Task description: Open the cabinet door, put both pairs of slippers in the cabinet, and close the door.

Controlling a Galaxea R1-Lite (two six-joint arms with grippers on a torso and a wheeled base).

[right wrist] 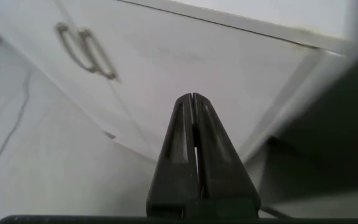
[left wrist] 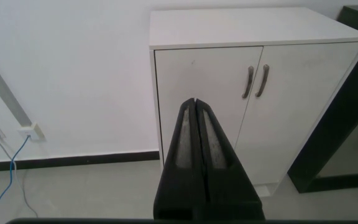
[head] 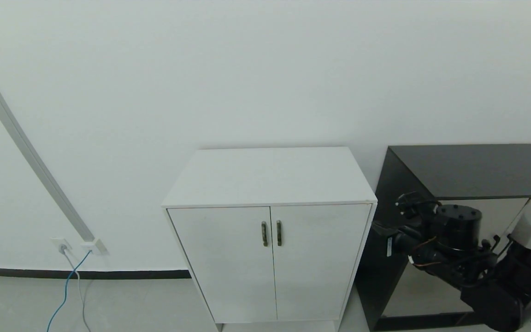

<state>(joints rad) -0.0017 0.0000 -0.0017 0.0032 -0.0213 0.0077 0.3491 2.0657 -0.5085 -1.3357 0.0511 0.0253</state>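
The white cabinet (head: 270,177) stands against the wall with both doors closed. Two dark vertical handles (head: 271,233) sit side by side at the middle seam. My left gripper (left wrist: 195,102) is shut and empty, held in front of the left door (left wrist: 204,106) at some distance from it. Out by the cabinet's right front corner is my right gripper (right wrist: 193,99), also shut and holding nothing, pointing at the right door (right wrist: 185,56). In the head view my right arm (head: 454,230) sits just right of the cabinet's side.
A black piece of furniture (head: 473,168) stands a little apart from the cabinet's right side. On the wall to the left there are a socket (head: 61,244) with hanging cables (head: 69,281) and a slanted cable duct (head: 26,147). Bare floor lies in front of the cabinet.
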